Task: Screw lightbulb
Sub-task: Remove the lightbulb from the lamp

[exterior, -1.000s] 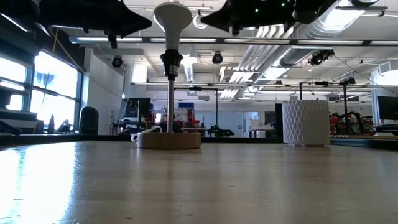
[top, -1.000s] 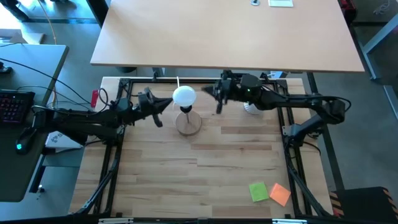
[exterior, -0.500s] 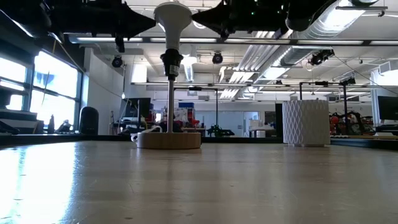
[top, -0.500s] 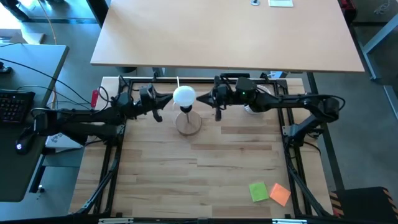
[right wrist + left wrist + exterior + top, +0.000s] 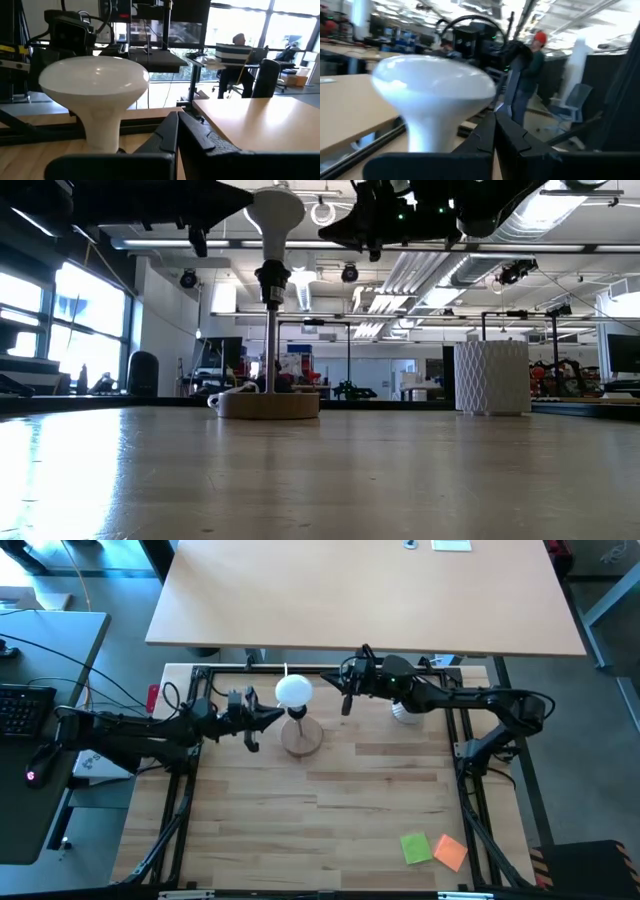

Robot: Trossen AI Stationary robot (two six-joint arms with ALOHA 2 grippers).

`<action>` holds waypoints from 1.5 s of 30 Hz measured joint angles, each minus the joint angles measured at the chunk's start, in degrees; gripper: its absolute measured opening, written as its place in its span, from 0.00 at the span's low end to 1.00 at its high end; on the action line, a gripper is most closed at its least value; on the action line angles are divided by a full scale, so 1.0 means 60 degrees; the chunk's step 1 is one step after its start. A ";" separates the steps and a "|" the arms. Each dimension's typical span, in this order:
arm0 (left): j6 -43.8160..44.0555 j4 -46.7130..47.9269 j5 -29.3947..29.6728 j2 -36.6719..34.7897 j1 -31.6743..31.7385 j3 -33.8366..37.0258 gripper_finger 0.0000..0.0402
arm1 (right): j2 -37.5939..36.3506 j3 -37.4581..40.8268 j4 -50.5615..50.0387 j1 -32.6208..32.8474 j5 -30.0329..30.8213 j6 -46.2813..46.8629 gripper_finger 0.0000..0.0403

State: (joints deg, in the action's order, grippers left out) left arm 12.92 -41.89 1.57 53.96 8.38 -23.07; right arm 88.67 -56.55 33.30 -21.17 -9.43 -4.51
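bulb: the lightbulb (image 5: 293,691) sits upright in the black socket (image 5: 272,284) on top of the lamp's pole, globe up, screw end down in the socket — looks seated, though I can't tell how tight.

lamp: wooden base (image 5: 303,738) is on the table (image 5: 330,810) toward the back edge. Compared with a second ago the base and pole seem nudged a touch in the low view.

left gripper (image 5: 272,716): fingers pinched together on nothing, tip right up beside the bulb's neck. A second ago it hung in about the same place in the overhead shot; it has mostly just turned.

right gripper (image 5: 347,698): also clamped on nothing, just off the bulb's other side, and it has shifted around over the last second.

what that means: neither pincer has the bulb, both are closed and empty either side of it — my guess is the screwing's basically done, or they're poking at it to check.

extras: white ribbed cup (image 5: 491,377) far right at the back, green and orange sticky notes (image 5: 433,849) near the front corner, people (image 5: 239,60) in the room behind.
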 joint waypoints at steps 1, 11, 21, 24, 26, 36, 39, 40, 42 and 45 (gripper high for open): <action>-0.0053 0.0121 0.0164 -0.0051 -0.0043 0.0000 0.00 | -0.0041 0.0000 -0.0019 0.0003 0.0000 -0.0023 0.00; -0.0250 0.1188 0.2096 -0.0756 0.0439 0.0000 0.00 | -0.0449 0.0000 -0.0054 0.0468 -0.2347 -0.0502 0.00; 0.0408 -0.0048 -0.0017 -0.0243 0.1485 0.0000 0.00 | -0.0114 0.0000 0.0294 0.0570 -0.2319 -0.0251 0.00; 0.0471 -0.0238 -0.0410 -0.0175 0.1355 0.0007 0.00 | 0.0012 0.0000 0.0463 0.0463 -0.2136 -0.0187 0.00; 0.0504 -0.0276 -0.0609 -0.0182 0.1169 0.0007 0.00 | 0.0101 0.0000 0.0615 0.0378 -0.1726 -0.0012 0.00; 0.0480 -0.0161 -0.0949 -0.0172 0.0281 0.0000 0.00 | 0.0171 0.0007 0.0671 0.0178 -0.0007 0.0079 0.00; 0.0409 0.0404 -0.0828 -0.0338 0.0251 0.0000 0.00 | 0.0096 0.0007 0.0653 0.0225 -0.0320 -0.0099 0.00; 0.0404 0.0690 -0.0699 -0.0453 0.0251 0.0000 0.00 | 0.0059 0.0007 0.0649 0.0245 -0.0613 -0.0165 0.00; 0.0325 0.1523 -0.0255 -0.0744 0.0282 0.0000 0.00 | -0.0034 0.0007 0.0626 0.0291 -0.1507 -0.0297 0.00; 0.0239 0.2423 0.0751 -0.1136 0.0404 0.0000 0.00 | -0.0072 0.0007 0.0720 0.0378 -0.2683 -0.0284 0.00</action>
State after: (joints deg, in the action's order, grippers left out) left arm 14.36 -27.35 6.08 47.14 10.81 -23.07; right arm 88.23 -56.51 37.61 -18.90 -25.53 -6.22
